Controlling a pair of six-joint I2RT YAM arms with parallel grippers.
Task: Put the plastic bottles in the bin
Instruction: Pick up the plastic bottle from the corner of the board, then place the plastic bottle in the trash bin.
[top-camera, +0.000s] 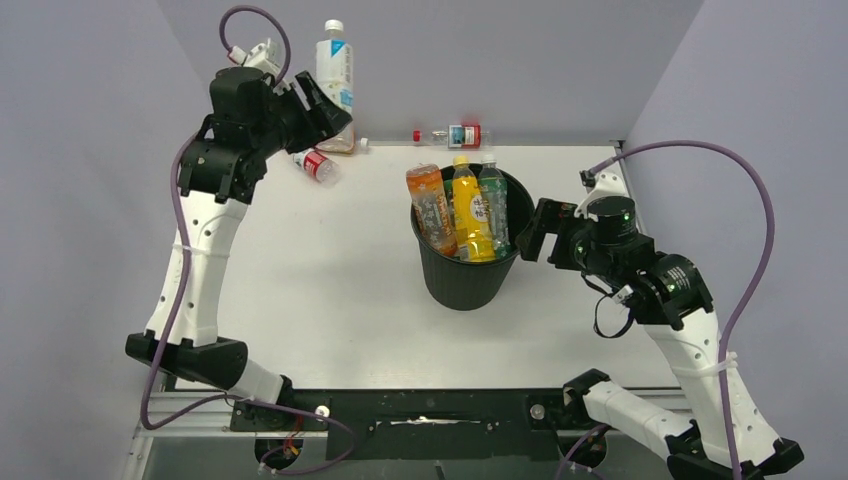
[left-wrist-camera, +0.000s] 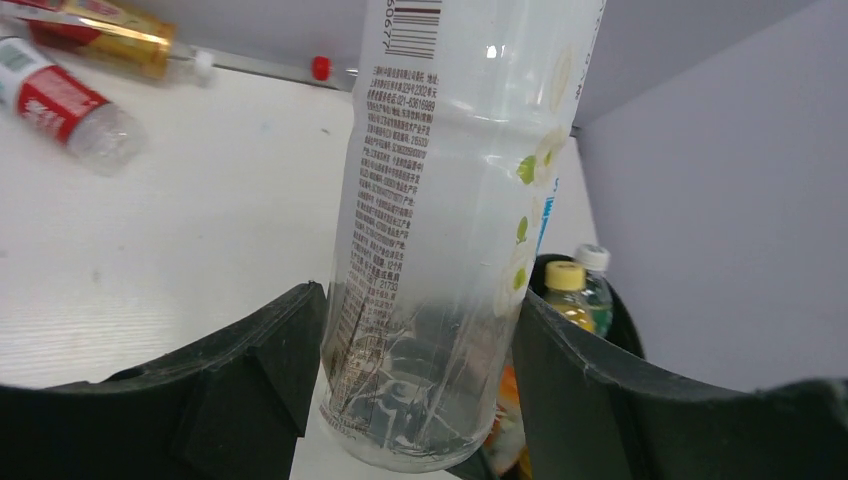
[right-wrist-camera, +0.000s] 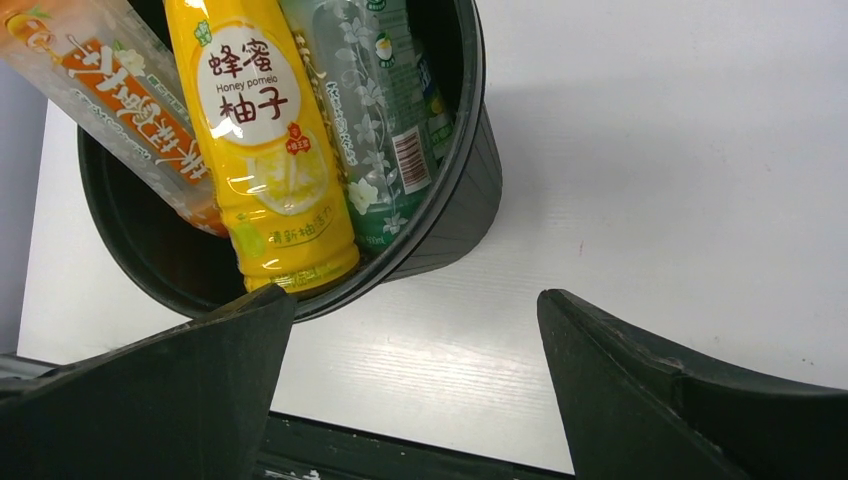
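Transport step: the left hand (left-wrist-camera: 415, 345) pinches an upright clear bottle (left-wrist-camera: 440, 200) with a blue-white label, well left of and behind the bin (top-camera: 465, 285), which holds at least four bottles (top-camera: 470, 215). The right hand (top-camera: 537, 230) hovers spread wide just right of it. Next, likely: carry the bottle over the bin, then release.

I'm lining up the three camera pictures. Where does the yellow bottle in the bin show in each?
Top external: the yellow bottle sits in the bin, centre of picture.
Left wrist: only its cap and neck, at right, beside the clear bottle.
Right wrist: the bottle is at upper left, label toward the camera.
Shared landmark: the bin's black rim.
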